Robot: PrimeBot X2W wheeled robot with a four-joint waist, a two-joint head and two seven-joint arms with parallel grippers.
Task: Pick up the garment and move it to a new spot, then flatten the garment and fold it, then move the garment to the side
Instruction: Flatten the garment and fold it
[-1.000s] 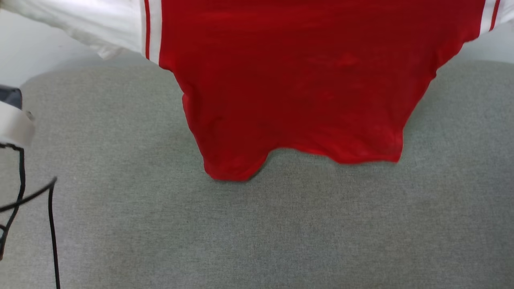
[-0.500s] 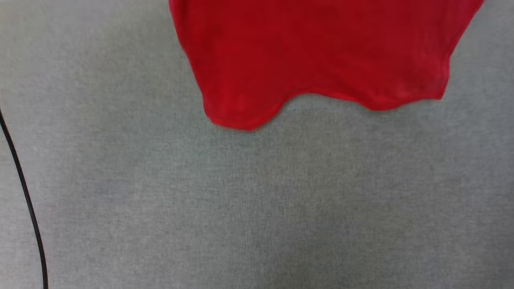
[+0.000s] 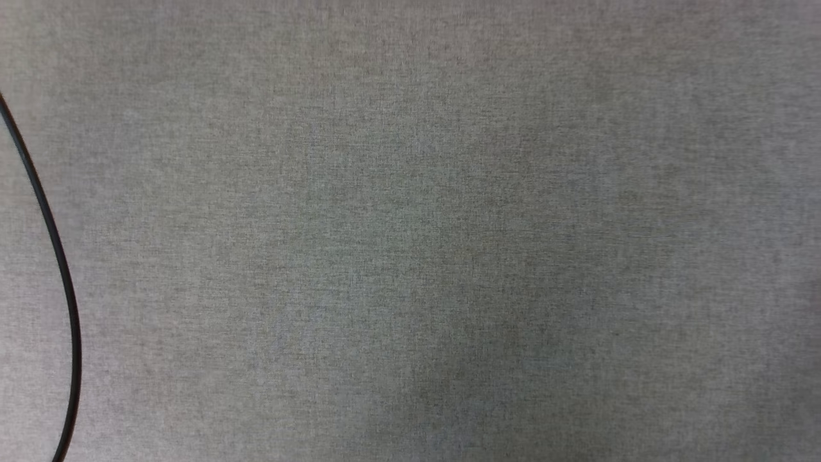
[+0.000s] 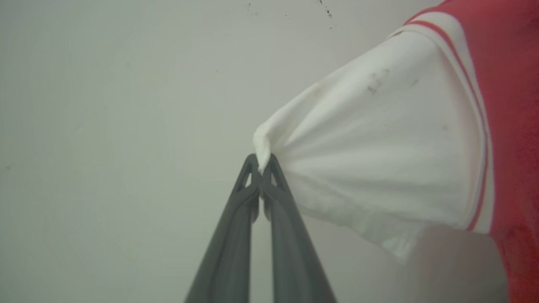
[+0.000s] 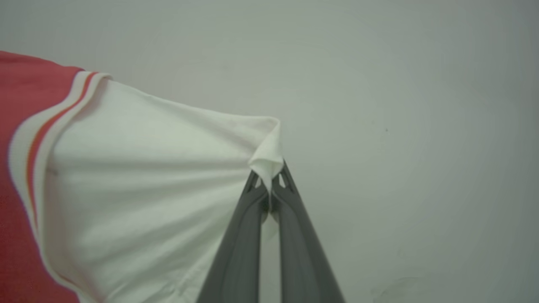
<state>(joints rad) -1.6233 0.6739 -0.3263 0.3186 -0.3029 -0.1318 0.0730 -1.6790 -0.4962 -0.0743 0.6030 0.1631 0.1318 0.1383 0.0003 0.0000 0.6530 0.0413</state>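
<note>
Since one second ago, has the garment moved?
Cannot tell. The garment slid up the head view, but the camera moved too; the grey surface bears no fixed mark.

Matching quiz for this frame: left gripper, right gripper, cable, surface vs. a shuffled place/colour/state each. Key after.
Things
1. left gripper
2. right gripper
3. cable
4. surface

Descriptions
A. black, curving down the head view's left edge
B. shut on a white sleeve of the garment, red body at that wrist view's left
C. grey woven fabric
D. shut on a white sleeve of the garment, red body at that wrist view's right

Pairs: 1-D, 2-B, 3-A, 4-C
</note>
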